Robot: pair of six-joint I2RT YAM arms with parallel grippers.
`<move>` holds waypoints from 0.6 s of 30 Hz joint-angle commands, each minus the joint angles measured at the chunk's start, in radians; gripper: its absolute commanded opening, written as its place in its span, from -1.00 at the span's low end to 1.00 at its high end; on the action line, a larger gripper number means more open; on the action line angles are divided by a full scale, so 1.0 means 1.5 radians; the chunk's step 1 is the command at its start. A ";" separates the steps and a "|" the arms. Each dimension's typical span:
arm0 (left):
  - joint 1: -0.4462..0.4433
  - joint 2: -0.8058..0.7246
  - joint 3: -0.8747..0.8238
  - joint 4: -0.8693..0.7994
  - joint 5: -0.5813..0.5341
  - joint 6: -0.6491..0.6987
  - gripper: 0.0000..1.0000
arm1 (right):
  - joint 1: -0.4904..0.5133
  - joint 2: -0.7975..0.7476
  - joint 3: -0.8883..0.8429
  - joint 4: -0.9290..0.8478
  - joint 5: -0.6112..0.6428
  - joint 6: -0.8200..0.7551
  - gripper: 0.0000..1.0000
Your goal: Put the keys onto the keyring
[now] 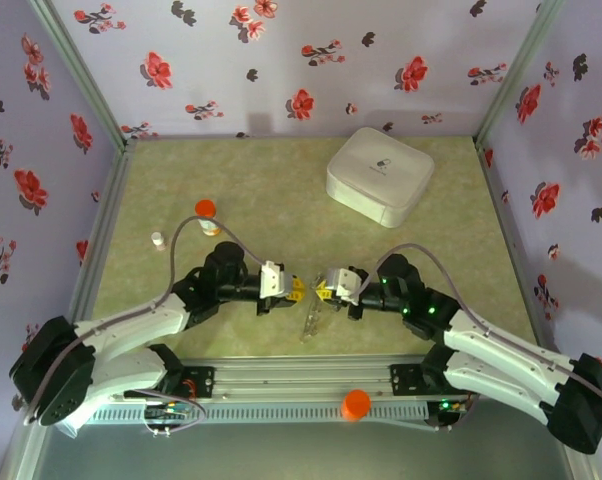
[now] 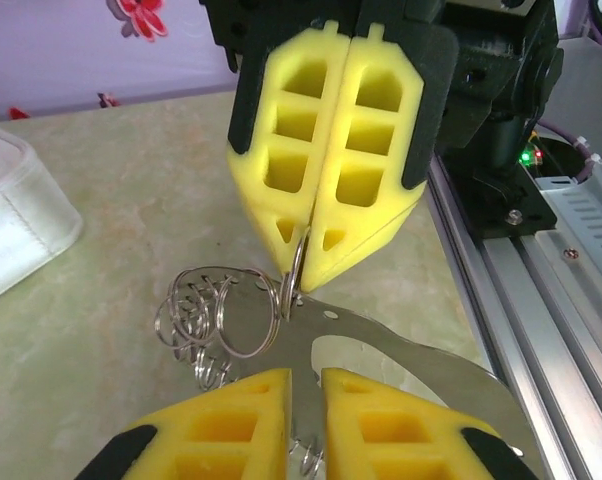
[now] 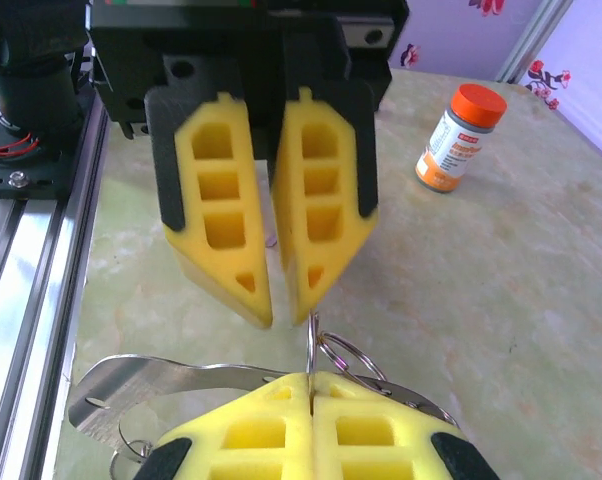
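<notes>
Right gripper [image 3: 311,377] pinched shut on keyring [image 2: 221,315], left gripper [image 2: 307,375] narrowly apart, mottled green table [image 1: 281,200], floral lilac walls [image 1: 381,25]

Showing bright yellow, black-backed left gripper fingers [image 2: 211,425] and right gripper fingers [image 2: 311,150] | showing silver keyring [image 2: 221,315] | showing mottled pale-green table [image 1: 231,200] | showing lilac walls [image 1: 281,60] printed with red and black flowers | showing white box [image 1: 379,175]

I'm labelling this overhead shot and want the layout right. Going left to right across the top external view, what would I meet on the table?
small white vial → orange-capped vial → left pincer → right pincer → white box
</notes>
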 commanded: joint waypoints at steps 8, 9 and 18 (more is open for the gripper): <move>0.001 0.041 0.035 0.016 0.034 -0.006 -0.40 | 0.008 0.016 0.041 -0.017 -0.037 -0.038 -1.00; 0.001 0.041 0.035 0.019 0.034 -0.006 -0.34 | 0.008 0.017 0.041 -0.016 -0.036 -0.039 -1.00; 0.001 0.030 0.022 0.058 0.041 -0.015 -0.10 | 0.011 0.020 0.047 -0.036 0.003 -0.057 -1.00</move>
